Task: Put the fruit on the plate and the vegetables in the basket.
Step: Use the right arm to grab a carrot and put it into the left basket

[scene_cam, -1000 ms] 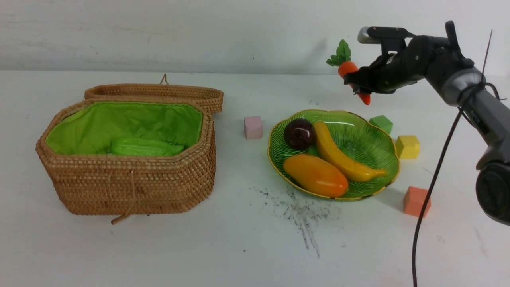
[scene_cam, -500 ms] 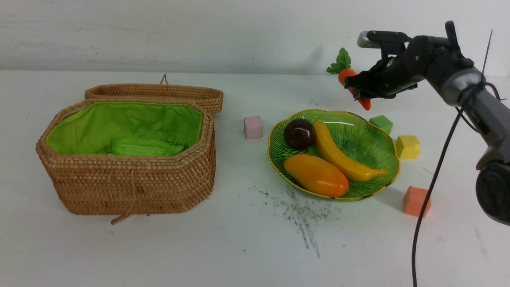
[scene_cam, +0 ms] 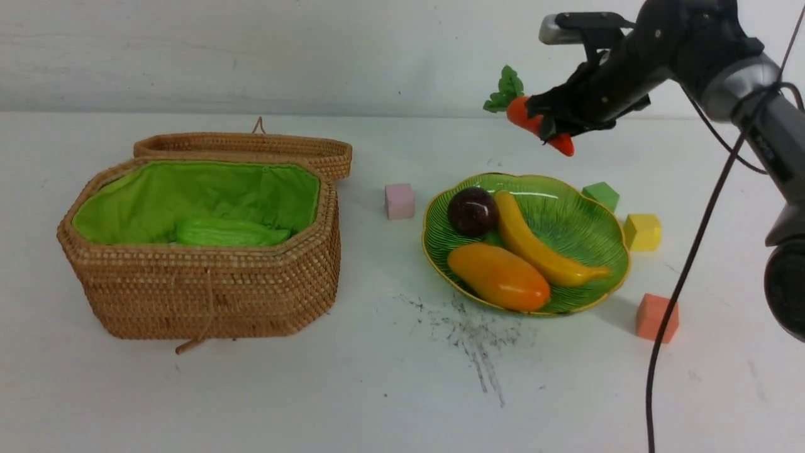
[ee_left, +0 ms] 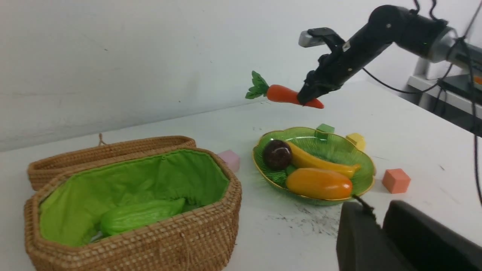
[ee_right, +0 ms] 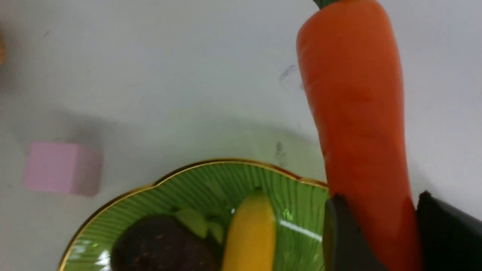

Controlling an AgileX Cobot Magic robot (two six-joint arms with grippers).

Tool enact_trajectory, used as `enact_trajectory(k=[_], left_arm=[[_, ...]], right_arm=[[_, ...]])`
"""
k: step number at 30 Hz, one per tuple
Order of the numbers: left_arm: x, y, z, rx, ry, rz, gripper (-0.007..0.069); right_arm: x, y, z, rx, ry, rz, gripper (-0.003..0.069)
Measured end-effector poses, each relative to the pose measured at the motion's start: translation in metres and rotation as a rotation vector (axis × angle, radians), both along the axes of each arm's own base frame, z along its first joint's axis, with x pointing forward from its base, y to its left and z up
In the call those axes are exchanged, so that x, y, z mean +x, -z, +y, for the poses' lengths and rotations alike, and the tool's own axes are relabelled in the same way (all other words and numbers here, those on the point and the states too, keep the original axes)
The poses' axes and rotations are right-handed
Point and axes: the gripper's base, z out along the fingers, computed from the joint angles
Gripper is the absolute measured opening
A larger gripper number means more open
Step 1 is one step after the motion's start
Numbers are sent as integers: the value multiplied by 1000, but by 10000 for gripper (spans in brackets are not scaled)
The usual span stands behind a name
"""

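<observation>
Upper right of the frame, our right claw grips the carrot, now higher and further left, above the plate.

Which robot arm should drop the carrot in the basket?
The right one, probably. Its gripper already holds the carrot in the air above the plate, so it only needs to carry it over to the open basket.

Orange carrot; ribbed green plate
</observation>
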Motion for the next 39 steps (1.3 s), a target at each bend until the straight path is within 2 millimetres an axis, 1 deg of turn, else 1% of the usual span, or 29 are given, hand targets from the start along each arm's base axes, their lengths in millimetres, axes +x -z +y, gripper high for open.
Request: enact_trajectory(k=[2, 3, 4, 8, 10, 12, 13, 14, 15, 16, 17, 18, 19, 20, 21, 23, 25, 26, 27, 31, 32, 33, 34, 36, 37, 39], left_arm=[[2, 0, 3, 0, -37, -1, 99], [2, 0, 3, 0, -40, 0, 99], [3, 0, 5, -3, -60, 6, 100], [5, 2, 10, -6, -127, 33, 103], [5, 3, 12, -2, -149, 39, 103], [6, 4, 14, 3, -171, 47, 103], [6, 4, 15, 8, -178, 48, 103], [7, 5, 16, 18, -194, 50, 103], [7, 5, 16, 19, -195, 51, 103], [7, 6, 18, 27, -212, 59, 103], [7, 6, 18, 28, -220, 65, 103], [7, 7, 19, 28, -231, 72, 103], [8, 7, 20, 27, -240, 79, 104], [8, 8, 20, 27, -242, 80, 104], [8, 8, 22, 27, -256, 89, 106], [8, 9, 22, 30, -264, 97, 109], [8, 9, 23, 30, -268, 101, 111], [8, 10, 23, 30, -268, 102, 111], [8, 10, 23, 31, -270, 105, 112], [8, 10, 23, 35, -274, 108, 113], [8, 10, 23, 35, -275, 107, 113], [8, 10, 23, 35, -275, 107, 113], [8, 10, 23, 36, -276, 107, 113], [8, 10, 23, 35, -276, 107, 113], [8, 10, 23, 35, -276, 107, 113], [8, 10, 23, 35, -276, 107, 113]], right_arm=[[-14, -20, 18, -14, -59, -12, 253], [-15, -22, 20, -14, -64, -14, 253], [-23, -33, 33, -15, -96, -23, 253], [-58, -72, 73, -18, -222, -60, 253], [-72, -82, 91, -9, -284, -70, 253], [-90, -94, 116, 19, -372, -88, 253], [-93, -95, 121, 26, -392, -93, 253], [-106, -99, 142, 51, -476, -102, 253], [-108, -99, 144, 56, -491, -105, 253], [-122, -100, 167, 82, -578, -114, 253], [-126, -100, 175, 94, -609, -121, 253], [-134, -100, 189, 111, -657, -134, 253], [-139, -100, 199, 131, -684, -148, 253], [-141, -100, 203, 138, -696, -156, 253], [-150, -99, 221, 158, -733, -187, 253], [-154, -96, 236, 175, -753, -227, 253], [-155, -87, 251, 185, -759, -263, 253], [-155, -86, 253, 186, -761, -267, 253], [-151, -76, 262, 191, -753, -287, 253], [-138, -45, 276, 193, -725, -293, 253], [-138, -44, 276, 193, -723, -293, 253], [-135, -36, 277, 184, -721, -283, 253], [-133, -32, 278, 179, -720, -277, 253], [-132, -30, 278, 168, -717, -281, 258], [-131, -30, 277, 163, -713, -289, 275], [-130, -31, 277, 155, -703, -313, 347]])
